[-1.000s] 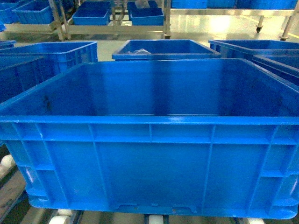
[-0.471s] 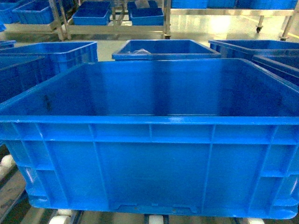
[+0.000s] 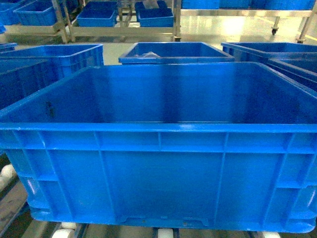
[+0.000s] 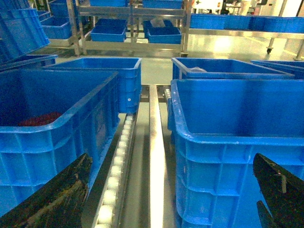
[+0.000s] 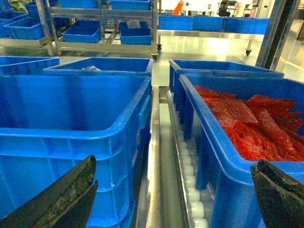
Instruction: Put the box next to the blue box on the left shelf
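Note:
The box [image 3: 158, 173] is a large, empty bright-blue crate that fills the head view and rests on the left shelf's white rollers [image 3: 64, 230]. The left wrist view has it on the right [image 4: 237, 142]. Another blue box [image 4: 47, 133] with red contents stands on the left, across a grey rail and roller strip [image 4: 118, 156]. My left gripper [image 4: 166, 199] is open, its dark fingers [image 4: 52, 199] straddling that gap low down. My right gripper [image 5: 171, 199] is open too, beside the box [image 5: 66, 123]. Neither gripper touches anything, and neither shows in the head view.
Right of the box stands a blue crate of red bags [image 5: 247, 123], across a roller strip [image 5: 190, 190]. More blue crates [image 3: 173, 52] sit behind it on the rollers. Steel-framed racks with small blue bins [image 3: 124, 17] stand across the shiny floor.

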Controlling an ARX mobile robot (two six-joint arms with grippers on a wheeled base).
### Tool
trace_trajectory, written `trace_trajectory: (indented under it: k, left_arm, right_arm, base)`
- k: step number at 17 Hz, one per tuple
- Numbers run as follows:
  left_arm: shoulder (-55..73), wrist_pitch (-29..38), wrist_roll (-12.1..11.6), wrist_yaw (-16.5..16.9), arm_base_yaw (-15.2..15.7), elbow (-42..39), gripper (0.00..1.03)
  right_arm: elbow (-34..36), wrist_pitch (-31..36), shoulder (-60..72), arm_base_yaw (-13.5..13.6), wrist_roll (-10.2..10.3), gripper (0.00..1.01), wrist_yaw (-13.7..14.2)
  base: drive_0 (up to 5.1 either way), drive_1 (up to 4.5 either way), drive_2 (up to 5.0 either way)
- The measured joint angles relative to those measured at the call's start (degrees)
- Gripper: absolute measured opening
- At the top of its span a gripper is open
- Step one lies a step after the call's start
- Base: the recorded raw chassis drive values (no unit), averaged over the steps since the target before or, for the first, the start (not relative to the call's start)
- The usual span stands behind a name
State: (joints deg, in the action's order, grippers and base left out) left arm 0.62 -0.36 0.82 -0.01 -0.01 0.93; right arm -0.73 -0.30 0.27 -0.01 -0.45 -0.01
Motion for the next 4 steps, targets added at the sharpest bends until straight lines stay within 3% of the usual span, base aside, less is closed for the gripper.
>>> trace_trajectory:
  k: [4]
  left_arm:
    - [0.0,0.0,0.0,0.0,0.0,0.0,0.98]
  right_arm:
    - [0.0,0.0,0.0,0.0,0.0,0.98,0.0]
  base:
    - [0.0,0.0,0.0]
